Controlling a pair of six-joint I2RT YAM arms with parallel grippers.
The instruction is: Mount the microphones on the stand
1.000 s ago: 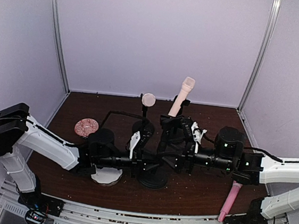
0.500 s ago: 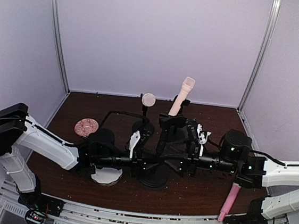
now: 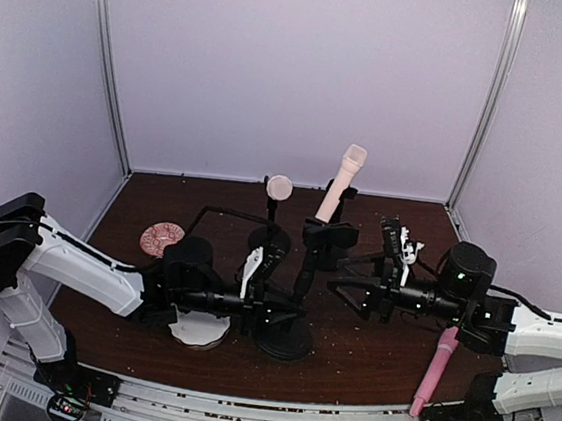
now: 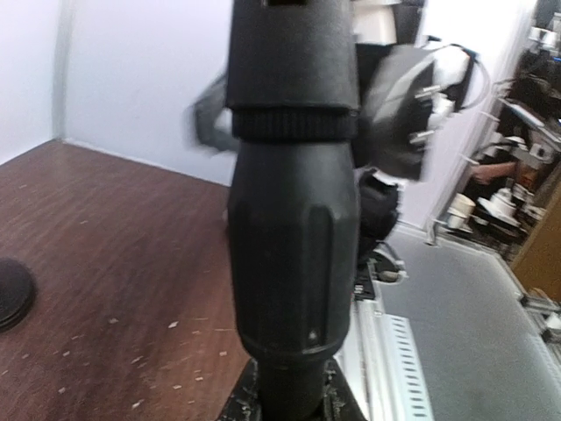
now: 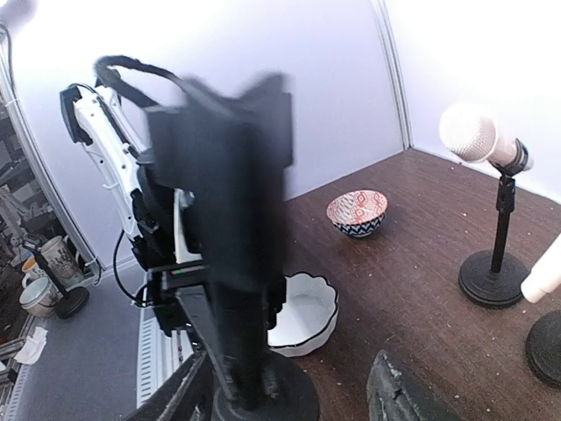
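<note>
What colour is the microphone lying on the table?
Pink. The pink microphone shows best from the top camera.

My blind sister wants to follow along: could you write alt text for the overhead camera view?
Two robot arms flank a black stand mid-table: the left arm grips its pole, the right arm has open jaws beside it. Behind, two cream microphones sit in stands; a pink microphone lies by the right arm.
</note>
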